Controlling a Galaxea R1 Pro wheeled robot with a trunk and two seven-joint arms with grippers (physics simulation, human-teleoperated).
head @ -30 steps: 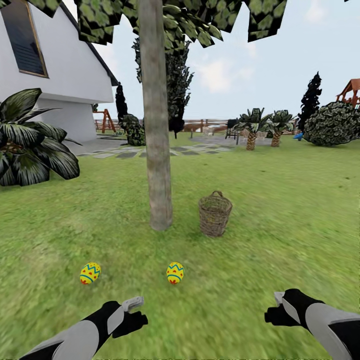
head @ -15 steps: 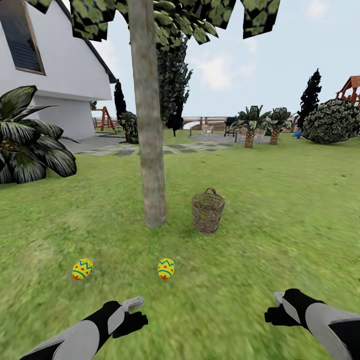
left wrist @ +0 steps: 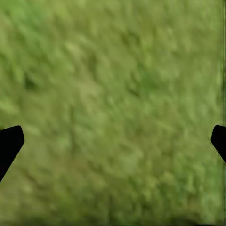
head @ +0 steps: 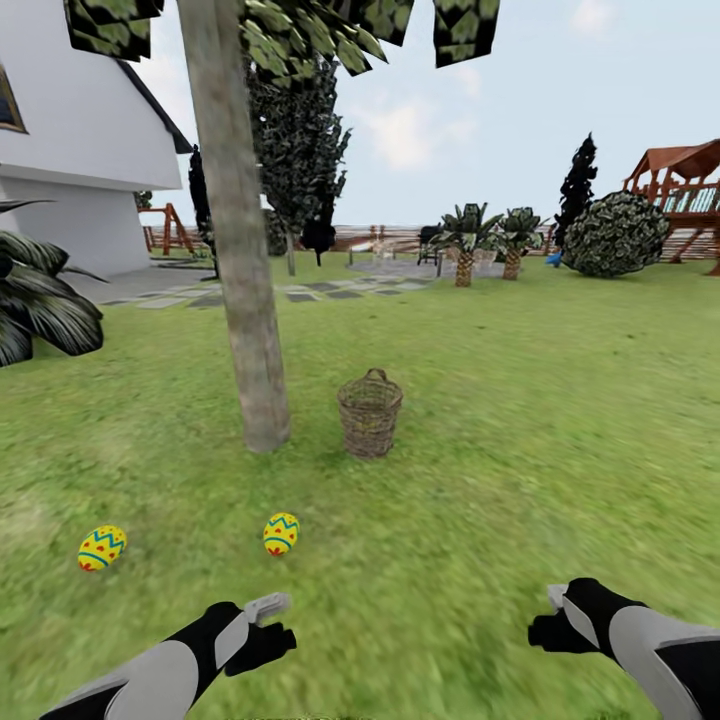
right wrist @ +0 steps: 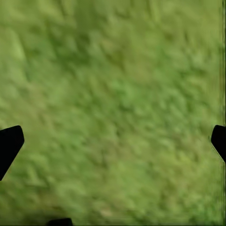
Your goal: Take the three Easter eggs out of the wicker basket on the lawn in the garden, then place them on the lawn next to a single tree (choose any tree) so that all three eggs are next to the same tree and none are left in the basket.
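Green lawn [head: 520, 400] runs from my arms out to a white house [head: 80, 150] at far left and a wooden play frame [head: 685, 190] at far right. Grey-brown tree [head: 240, 250] stands left of centre, canopy overhead. Wicker basket [head: 369, 412] upright on the grass just right of the trunk, near it but apart; its inside is not readable from here. Two eggs lie on the grass on the near side of the tree: one egg [head: 281, 534] below the trunk, the other egg [head: 102, 547] well off to the left. Left gripper [head: 268, 625] low at left, right gripper [head: 551, 618] low at right, both above bare grass and carrying nothing. Left wrist view: dark fingertips [left wrist: 9, 143] at opposite edges, spread wide. Right wrist view: fingertips [right wrist: 9, 141] likewise spread wide over grass.
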